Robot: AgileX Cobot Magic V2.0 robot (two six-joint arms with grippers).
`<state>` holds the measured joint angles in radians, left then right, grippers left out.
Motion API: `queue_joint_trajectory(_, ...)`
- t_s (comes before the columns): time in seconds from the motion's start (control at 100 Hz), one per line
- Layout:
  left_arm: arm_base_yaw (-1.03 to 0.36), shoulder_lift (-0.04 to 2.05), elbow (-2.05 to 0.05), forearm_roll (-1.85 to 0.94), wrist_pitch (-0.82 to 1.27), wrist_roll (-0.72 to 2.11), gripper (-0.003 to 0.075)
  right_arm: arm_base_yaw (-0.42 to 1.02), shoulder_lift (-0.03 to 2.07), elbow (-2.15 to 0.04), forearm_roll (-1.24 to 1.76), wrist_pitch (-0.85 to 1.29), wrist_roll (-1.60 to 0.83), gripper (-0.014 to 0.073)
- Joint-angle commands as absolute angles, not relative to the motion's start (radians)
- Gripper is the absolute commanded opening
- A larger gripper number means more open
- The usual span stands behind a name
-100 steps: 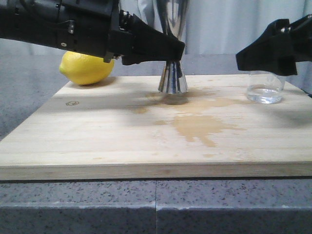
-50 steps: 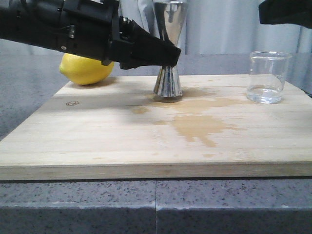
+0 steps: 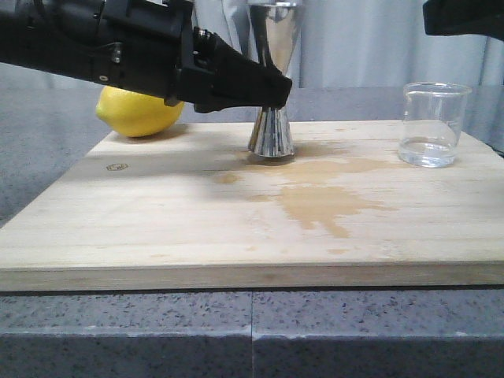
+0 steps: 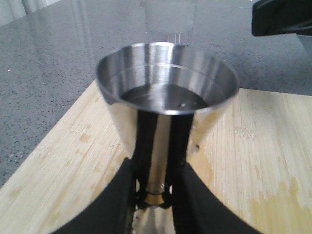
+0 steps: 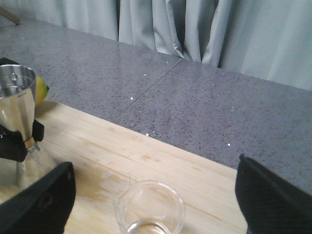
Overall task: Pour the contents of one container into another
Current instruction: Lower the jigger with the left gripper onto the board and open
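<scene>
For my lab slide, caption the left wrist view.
Left hand clamped at the waist of the steel jigger, liquid visible in its upper cup, over the stained wooden board.

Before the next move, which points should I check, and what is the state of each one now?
1. Left gripper shut on the jigger at its narrow waist: ok.
2. Jigger foot resting flat on the wooden board: cannot tell; it looks slightly tilted in the front view.
3. Liquid inside the jigger's upper cup: ok, visible in the left wrist view.
4. Beaker upright on the board, a little liquid at its bottom: ok.
5. Right gripper open and above the beaker, not touching it: ok.
6. Board dry: not ok, a wet stain spreads in front of the jigger.
</scene>
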<state>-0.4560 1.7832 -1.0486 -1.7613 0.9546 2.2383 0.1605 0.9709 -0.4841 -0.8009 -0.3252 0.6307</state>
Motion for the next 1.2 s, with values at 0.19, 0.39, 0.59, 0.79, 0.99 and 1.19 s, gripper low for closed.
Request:
queue_joint_trajectory(0.19,-0.422,1.739,-1.067,-1.827,1.035,2.245,0.0020,0.156,0.956,-0.513,-0.797,-0.369,0.632,0.0605)
queue_joint_trajectory(0.39,-0.413,1.739,-1.066,-1.825,1.096,2.264,0.0020,0.156,0.956,-0.513,-0.797,-0.369,0.630,0.0605)
queue_joint_trajectory(0.59,-0.413,1.764,-1.066,-1.813,1.101,2.264,0.0020,0.156,0.956,-0.513,-0.797,-0.369,0.630,0.0605)
queue_joint_trajectory(0.79,-0.413,1.805,-1.066,-1.816,1.140,2.264,0.0020,0.156,0.956,-0.513,-0.797,-0.369,0.630,0.0605)
queue_joint_trajectory(0.99,-0.413,1.805,-1.066,-1.815,1.158,2.290,0.0020,0.156,0.956,-0.513,-0.797,-0.369,0.630,0.0605)
queue_joint_trajectory(1.19,-0.413,1.805,-1.066,-1.815,1.160,2.290,0.0020,0.156,0.956,-0.513,-0.798,-0.369,0.630,0.0605)
